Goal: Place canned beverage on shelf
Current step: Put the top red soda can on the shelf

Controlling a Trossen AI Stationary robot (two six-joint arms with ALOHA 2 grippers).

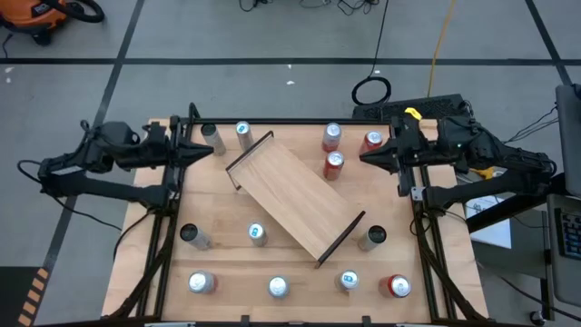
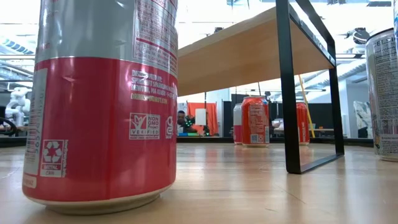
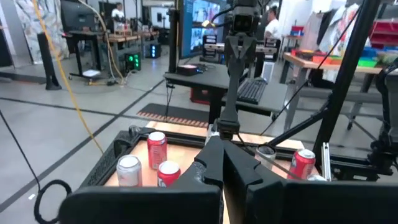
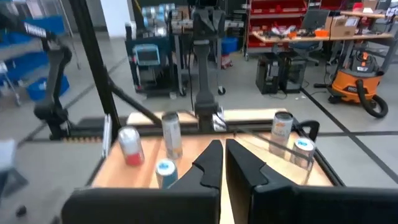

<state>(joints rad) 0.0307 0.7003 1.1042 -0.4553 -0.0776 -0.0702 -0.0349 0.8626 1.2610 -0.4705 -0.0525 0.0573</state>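
Twelve or so cans stand scattered on the tabletop (image 1: 136,272), and none is on the shelf (image 1: 292,196) yet, so the job looks unstarted. That shelf sits mid-table, a light board with a black rail at each short end, its long axis running diagonally from far-left to near-right and its top bare.

Three red cans cluster just off its far-right flank, the closest being the red can (image 1: 333,164) right beside the board's long edge. They lie toward the middle of the table from the right gripper (image 1: 367,156), which hangs at the table's far-right edge with its fingers pinched together on nothing. The left gripper (image 1: 205,151) mirrors it at the far-left edge, likewise clenched and empty, with a silver can (image 1: 212,138) just in front of it. For the red cluster the right arm is plainly nearer, I'd say; either claw would have to spread before it could take a can.

From above, the whole layout reads at once. The table-level view shows what that cannot: the board stands raised on its rails, with open space beneath.
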